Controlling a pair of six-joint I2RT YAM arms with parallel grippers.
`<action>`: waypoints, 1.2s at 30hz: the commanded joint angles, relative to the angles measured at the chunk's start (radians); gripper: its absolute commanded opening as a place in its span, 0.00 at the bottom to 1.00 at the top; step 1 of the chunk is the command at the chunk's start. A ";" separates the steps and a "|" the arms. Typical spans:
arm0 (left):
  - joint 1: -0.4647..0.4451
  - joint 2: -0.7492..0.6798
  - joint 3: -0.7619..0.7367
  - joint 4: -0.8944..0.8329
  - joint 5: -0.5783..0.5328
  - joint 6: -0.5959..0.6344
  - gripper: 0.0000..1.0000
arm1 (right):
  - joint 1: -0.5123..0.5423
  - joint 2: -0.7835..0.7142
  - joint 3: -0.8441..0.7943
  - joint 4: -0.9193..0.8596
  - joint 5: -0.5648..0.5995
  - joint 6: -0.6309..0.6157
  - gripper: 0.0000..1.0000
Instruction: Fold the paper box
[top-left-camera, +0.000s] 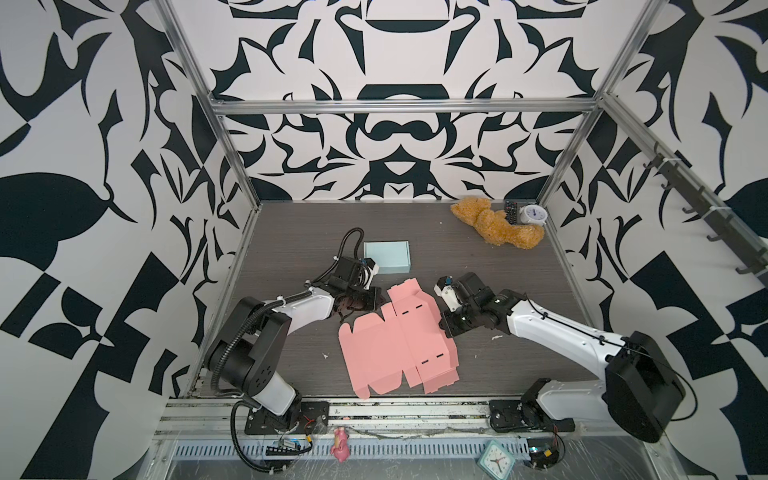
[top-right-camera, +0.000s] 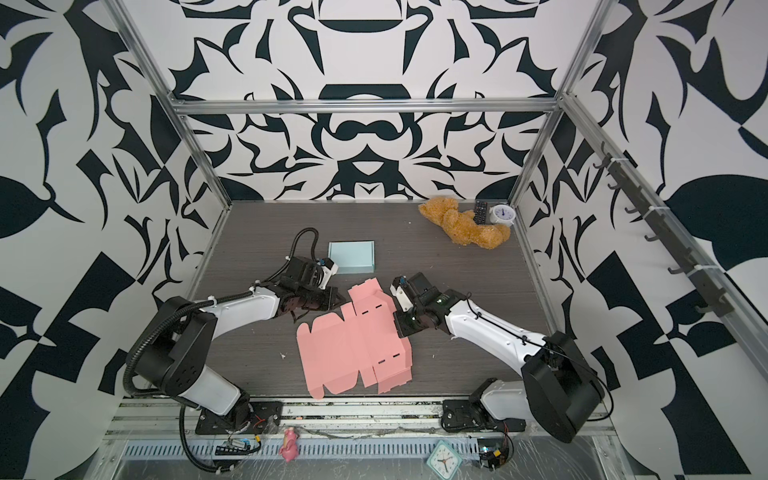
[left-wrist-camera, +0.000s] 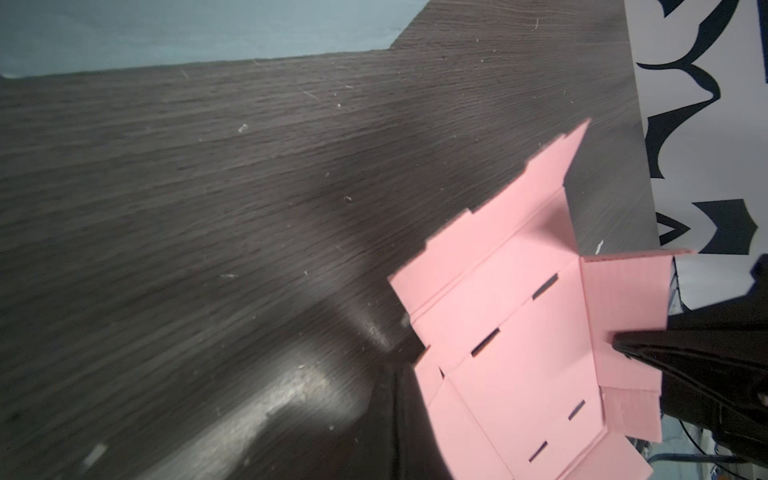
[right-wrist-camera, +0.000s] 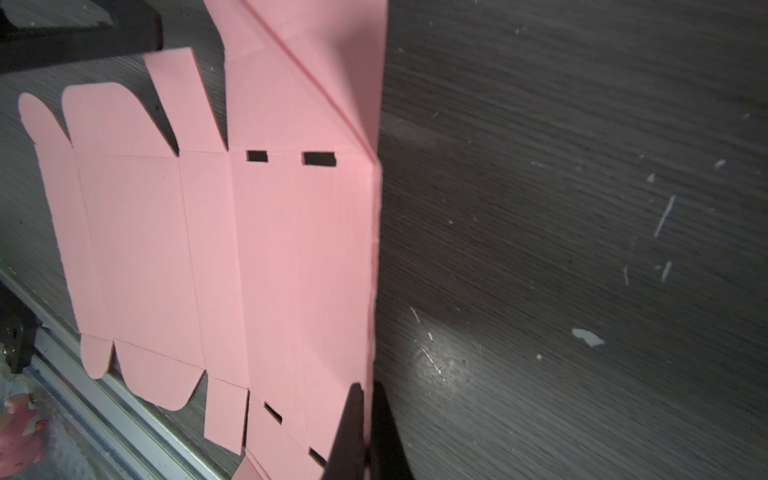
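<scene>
Pink paper box (top-left-camera: 397, 345): mostly flat cut-out, lower centre of both top views, on dark table (top-left-camera: 498, 266). Long side panel along its right edge stands lifted, and flap at far end is partly creased (other tabs and slots lie flat). Right gripper (right-wrist-camera: 367, 399) closed, pinching raised edge. Left gripper (top-left-camera: 370, 299) closed, apparently empty, just beside upper left flap. Looks like early stage: other walls, end flaps and lid all left to fold. Small blue box (top-left-camera: 386, 257) sits behind, toward upper centre.

Both arms extended inward from the surface's near edge, elbows low. The left gripper (top-left-camera: 370, 298) was closed; the right gripper (right-wrist-camera: 367, 390) was clamped on the paper box's (right-wrist-camera: 266, 249) edge.
</scene>
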 joint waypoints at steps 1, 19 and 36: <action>-0.005 -0.035 -0.027 -0.010 0.026 -0.006 0.03 | 0.006 -0.006 0.044 -0.007 0.014 -0.012 0.00; -0.023 -0.104 -0.050 -0.049 -0.023 0.004 0.03 | 0.009 -0.004 0.081 -0.049 0.031 -0.038 0.00; 0.036 0.048 0.035 -0.067 -0.054 0.067 0.03 | 0.014 0.003 0.087 -0.059 0.033 -0.045 0.00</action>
